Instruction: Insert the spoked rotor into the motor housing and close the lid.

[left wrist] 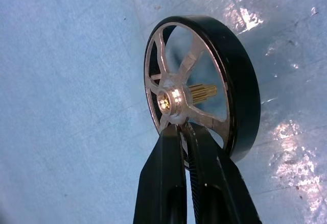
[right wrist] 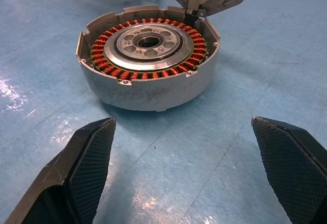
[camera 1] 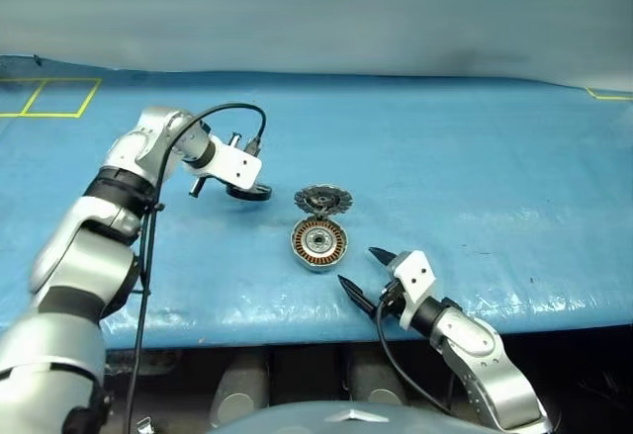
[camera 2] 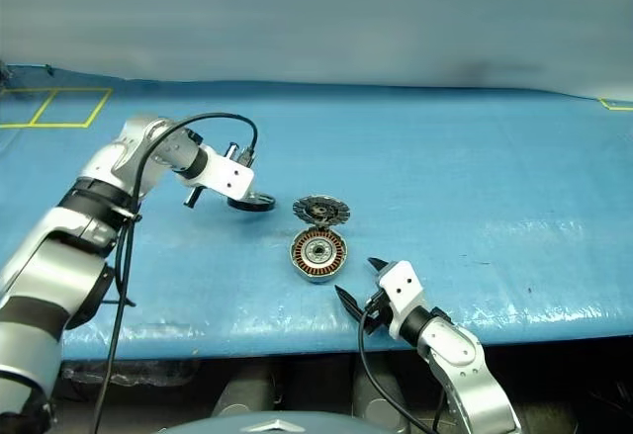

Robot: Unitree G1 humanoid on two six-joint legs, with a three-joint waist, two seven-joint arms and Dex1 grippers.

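- Left gripper (camera 1: 249, 191), left of the housing (camera 1: 318, 243), has its jaws pinched on a spoke of the rotor (left wrist: 196, 86); arm bent, fingers angled steeply down. Step: carrying; next, set the rotor down on the table left of the housing.
- Lid (camera 1: 323, 199) stands open behind the housing.
- Right gripper (camera 1: 368, 275), near the housing's right, gapes wide, empty, nearly level.

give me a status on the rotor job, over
Left gripper shut on the spoked rotor, held off the blue table. Right gripper open, beside the motor housing. Lid up, housing unobstructed.
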